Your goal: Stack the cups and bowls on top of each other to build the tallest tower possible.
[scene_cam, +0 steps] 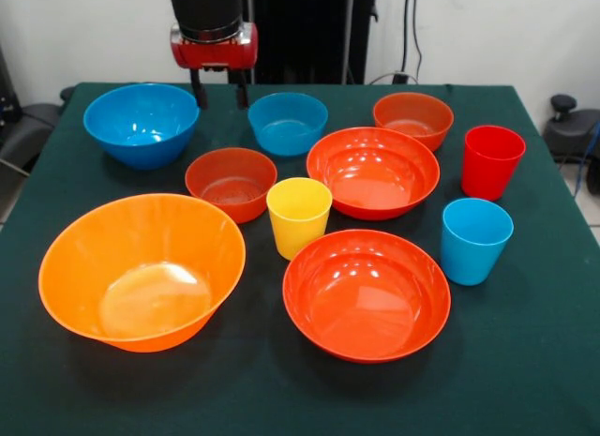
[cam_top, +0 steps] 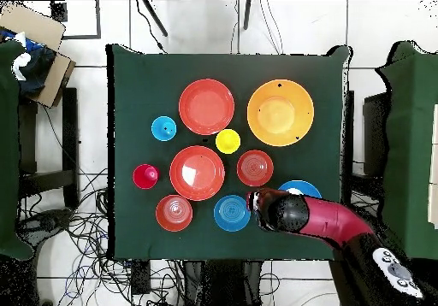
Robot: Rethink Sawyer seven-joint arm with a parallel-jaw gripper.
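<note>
Now, gripper (scene_cam: pixel 217 91): fingers apart, empty, hanging at the far edge between big blue bowl (scene_cam: pixel 142 123) and small blue bowl (scene_cam: pixel 287 123).
Bowls, cups: all separate, unstacked.
Open room: bare table (scene_cam: pixel 525 361) along the near edge.

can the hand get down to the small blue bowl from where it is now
Probably yes. The hand hangs between the large blue bowl and the small blue bowl, which sits upright with nothing stacked in it.

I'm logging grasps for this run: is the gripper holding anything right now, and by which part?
Nothing is held. The gripper hangs open and empty between the large blue plastic bowl and the small blue plastic bowl.
</note>
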